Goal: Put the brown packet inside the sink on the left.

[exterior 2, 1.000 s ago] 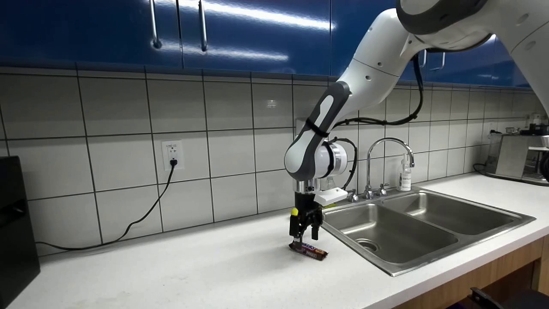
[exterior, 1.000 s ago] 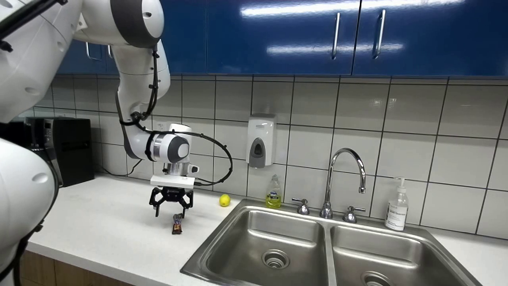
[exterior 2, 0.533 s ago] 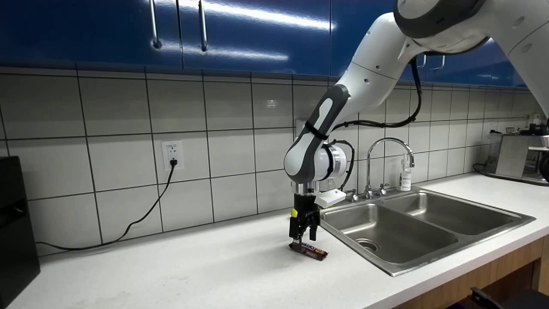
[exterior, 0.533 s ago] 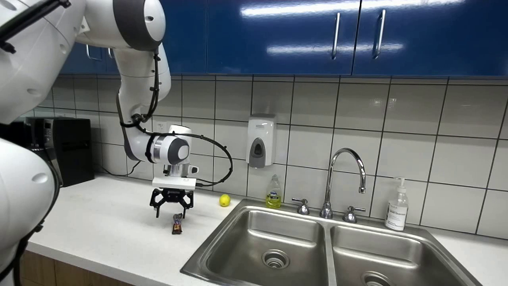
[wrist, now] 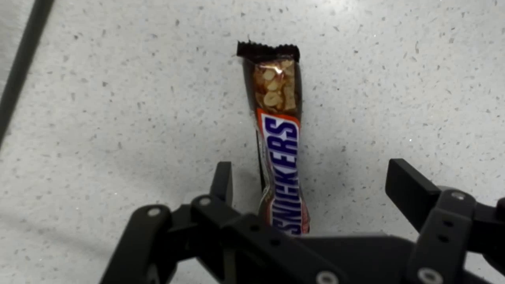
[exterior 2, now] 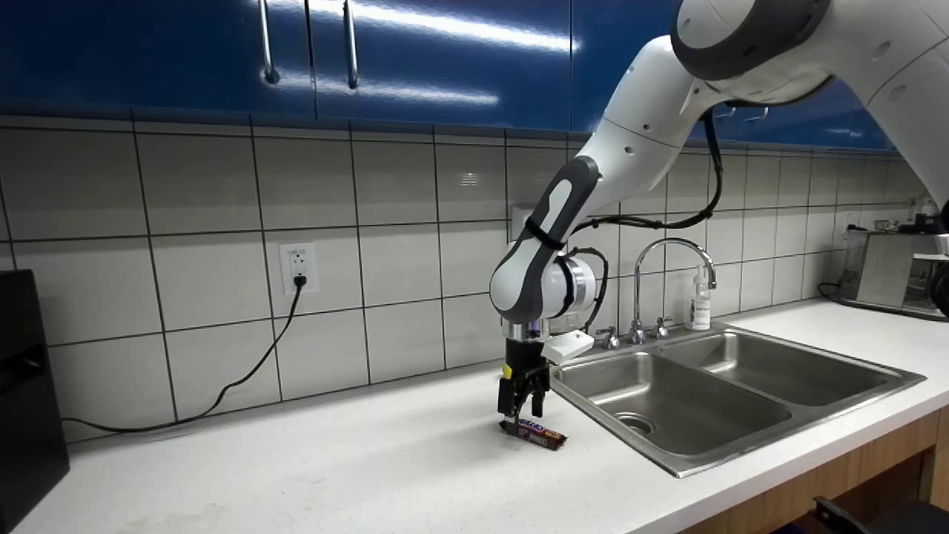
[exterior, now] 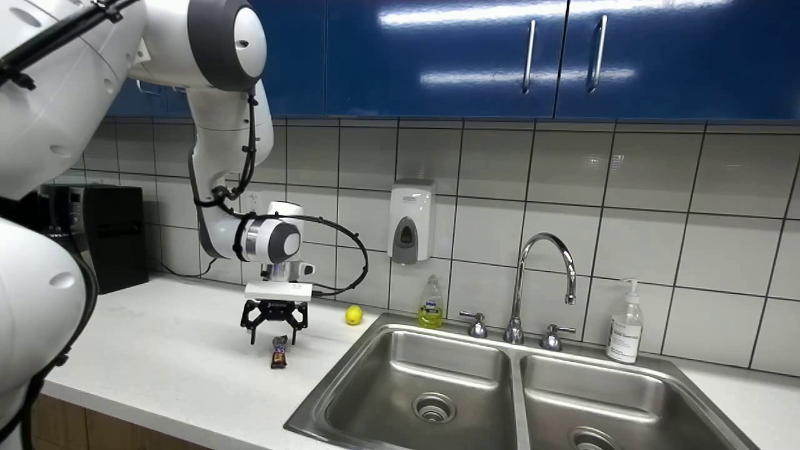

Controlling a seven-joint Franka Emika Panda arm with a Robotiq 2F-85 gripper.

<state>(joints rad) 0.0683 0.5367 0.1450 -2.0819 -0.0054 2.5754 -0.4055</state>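
Note:
The brown Snickers packet [exterior: 279, 354] lies flat on the white counter left of the sink. It also shows in an exterior view [exterior 2: 540, 435] and in the wrist view [wrist: 282, 150]. My gripper [exterior: 274, 340] is open and empty just above the packet's far end, fingers pointing down. In the wrist view the fingers [wrist: 309, 173] stand on either side of the packet, apart from it, with the packet closer to the left finger. The gripper's body hides the packet's lower end there. The left sink basin [exterior: 369, 406] is empty apart from its drain.
A yellow lemon [exterior: 354, 315] lies behind the packet near the wall. A dish soap bottle [exterior: 431, 303], the faucet [exterior: 519, 294] and a sanitizer bottle [exterior: 625, 328] stand along the sink's back edge. The right basin [exterior: 600, 387] adjoins. A black machine [exterior: 115, 237] stands at the counter's far end.
The arm has come down a little. The gripper has shifted slightly right in one exterior view and slightly left in another, staying open. The packet has not moved.

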